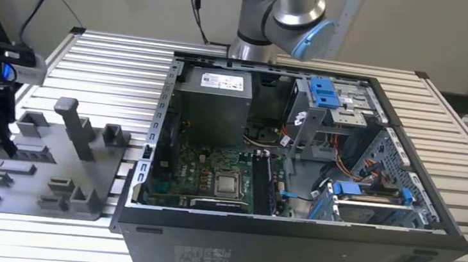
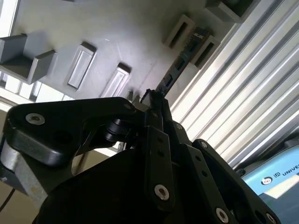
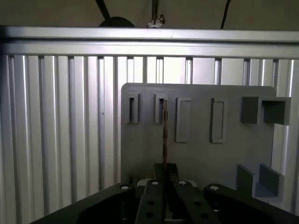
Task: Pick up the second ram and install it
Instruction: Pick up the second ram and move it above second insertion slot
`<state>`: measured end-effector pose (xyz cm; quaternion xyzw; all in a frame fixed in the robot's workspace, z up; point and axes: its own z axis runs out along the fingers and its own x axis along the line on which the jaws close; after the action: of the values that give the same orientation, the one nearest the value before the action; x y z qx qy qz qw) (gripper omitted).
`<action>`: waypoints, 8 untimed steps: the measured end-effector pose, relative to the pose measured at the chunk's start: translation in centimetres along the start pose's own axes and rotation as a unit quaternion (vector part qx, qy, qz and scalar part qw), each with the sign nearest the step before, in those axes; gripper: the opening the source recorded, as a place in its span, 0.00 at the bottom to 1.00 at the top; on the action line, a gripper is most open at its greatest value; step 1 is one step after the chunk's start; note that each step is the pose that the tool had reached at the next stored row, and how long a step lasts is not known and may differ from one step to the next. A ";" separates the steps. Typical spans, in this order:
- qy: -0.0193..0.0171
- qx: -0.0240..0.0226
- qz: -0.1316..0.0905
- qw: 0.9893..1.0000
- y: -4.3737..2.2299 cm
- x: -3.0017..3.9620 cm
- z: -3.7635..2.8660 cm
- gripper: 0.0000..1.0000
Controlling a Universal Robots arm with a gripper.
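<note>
Second ram (image 3: 165, 135) shows in the first wrist view as a thin dark strip seen edge-on. It runs from a slot in the grey fixture plate (image 3: 201, 154) straight back into the tool (image 3: 165, 171), which is clenched on its near end. It looks light, stiff and fragile, best pinched on its flat faces.

In the second wrist view the second ram (image 2: 176, 65) reaches ahead of the tool tips between two fixture blocks (image 2: 180, 29). Whether it is clear of them I cannot tell.

In the exterior view the open computer case (image 1: 290, 259) stands well apart from the tool.
</note>
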<state>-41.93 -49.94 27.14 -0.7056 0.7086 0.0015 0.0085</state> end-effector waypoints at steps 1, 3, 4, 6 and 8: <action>0.000 0.000 0.000 1.000 0.01 -0.01 -0.09 0.14; 0.000 0.000 0.000 1.000 0.01 -0.01 -0.29 0.14; 0.000 0.000 0.000 1.000 0.01 -0.01 -0.39 0.14; 0.000 0.000 0.000 1.000 0.00 -0.02 -0.59 0.14; 0.000 0.000 0.000 1.000 0.00 -0.02 -0.76 0.14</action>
<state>-41.94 -49.93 27.91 -0.7055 0.7086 0.0015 0.0085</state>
